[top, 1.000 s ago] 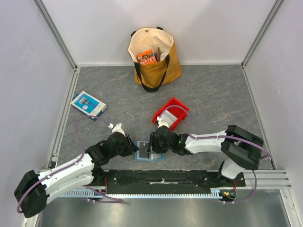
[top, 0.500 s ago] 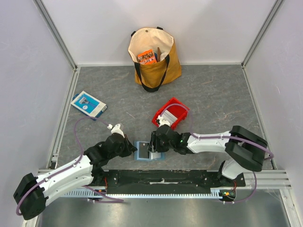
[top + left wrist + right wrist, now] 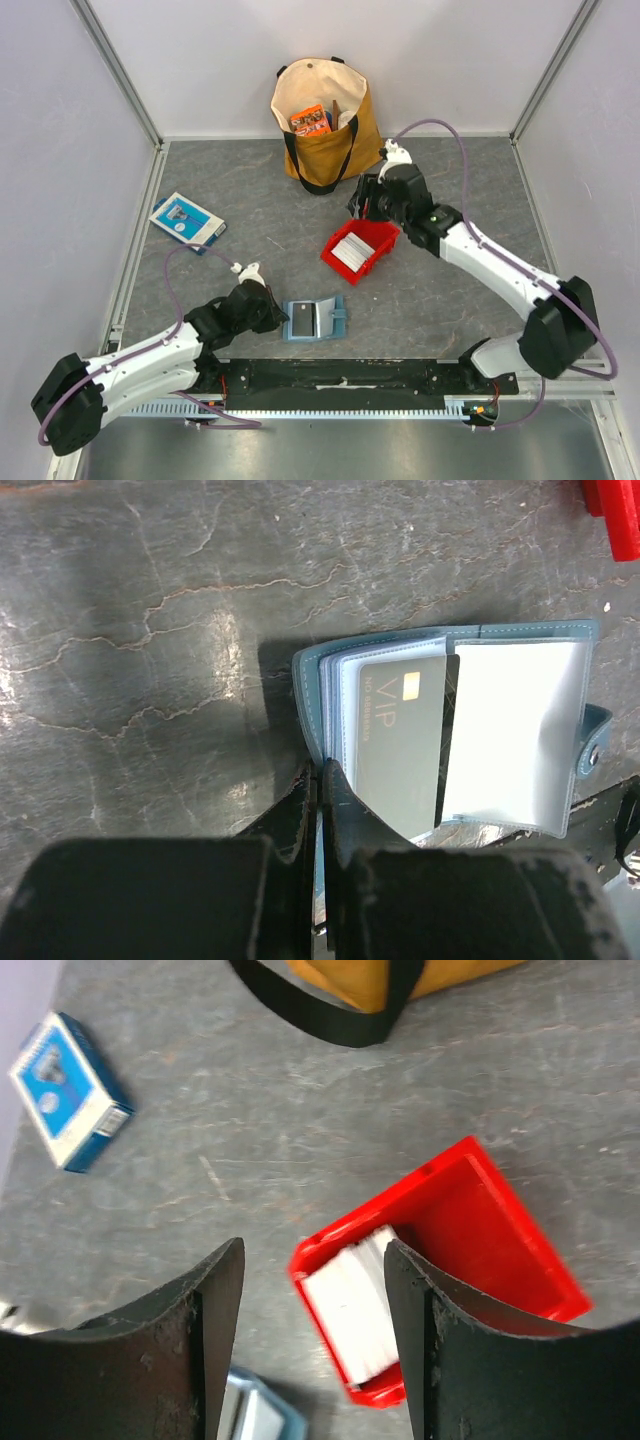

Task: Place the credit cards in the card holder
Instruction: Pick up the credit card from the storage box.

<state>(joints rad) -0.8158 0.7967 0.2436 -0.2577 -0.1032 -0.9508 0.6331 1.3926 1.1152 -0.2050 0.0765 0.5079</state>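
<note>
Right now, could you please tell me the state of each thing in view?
card holder: open, lying flat
dark card: inside the holder
white cards: stacked in the red bin
tote bag: upright, mouth open
blue-and-white box: lying flat
left gripper: shut on card holder's edge
right gripper: open, empty

The left gripper (image 3: pixel 276 314) clamps the wallet (image 3: pixel 313 320) by its left edge, blocking that side; bare desk (image 3: pixel 450 300) lies open to its right and behind it. The red bin (image 3: pixel 378 232) is open from above, under the right gripper (image 3: pixel 366 210) and its spread jaws. The tote bag (image 3: pixel 325 125) crowds the bin's far side.
</note>
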